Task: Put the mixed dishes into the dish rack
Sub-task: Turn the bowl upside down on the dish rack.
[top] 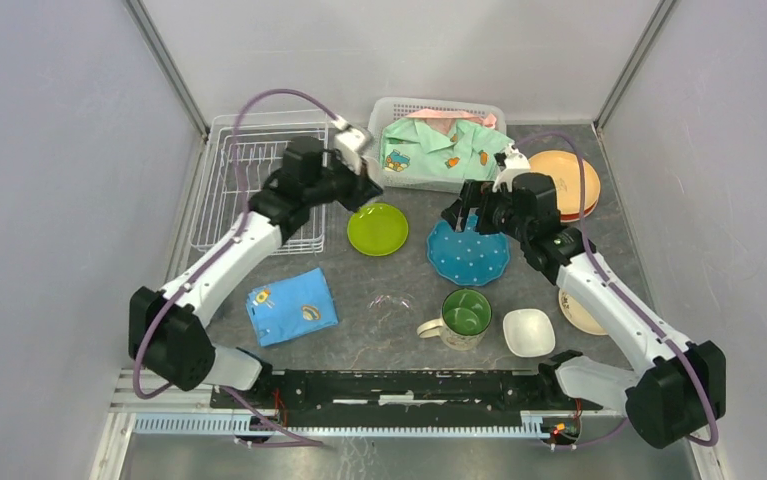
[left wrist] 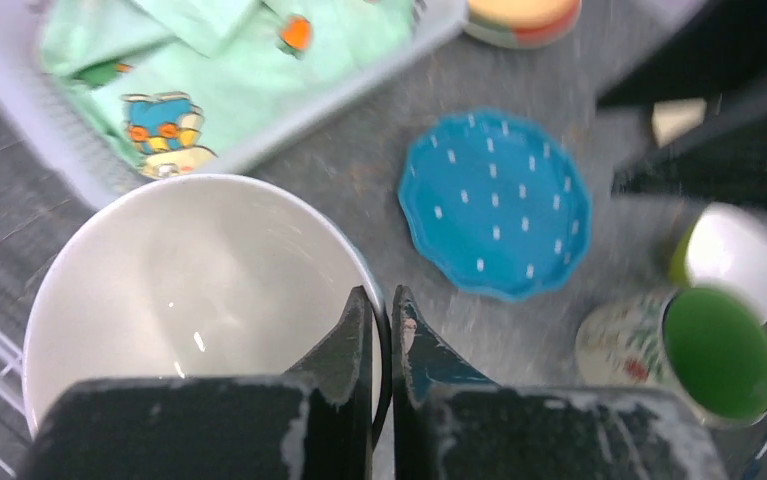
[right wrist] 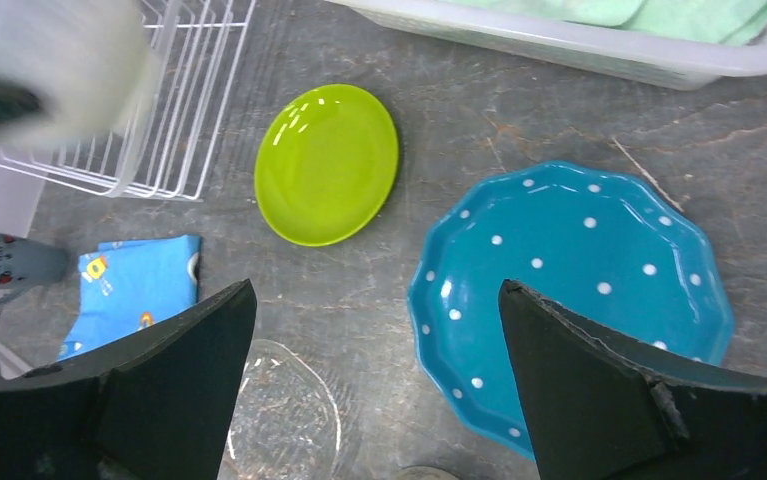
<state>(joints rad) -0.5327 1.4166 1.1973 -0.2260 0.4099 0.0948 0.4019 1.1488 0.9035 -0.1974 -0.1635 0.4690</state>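
My left gripper (left wrist: 379, 295) is shut on the rim of a white bowl (left wrist: 194, 290), one finger inside and one outside. From above, that gripper (top: 359, 165) holds the bowl (top: 352, 140) in the air between the dish rack (top: 259, 180) and the basket. My right gripper (right wrist: 374, 290) stands wide open with nothing between its fingers. It hovers (top: 464, 215) over the near-left edge of the blue dotted plate (top: 468, 251). On the table lie a lime-green plate (top: 377, 229), a green-lined mug (top: 462, 317), a small white bowl (top: 528, 331), stacked orange and red plates (top: 564, 183) and a cream plate (top: 581, 312).
A white basket (top: 439, 140) with green clothing stands at the back. A folded blue cloth (top: 291, 306) lies front left and a clear glass dish (top: 391, 302) beside it. A small grey cup (right wrist: 9, 265) sits near the cloth. Walls close in the table's left, right and back.
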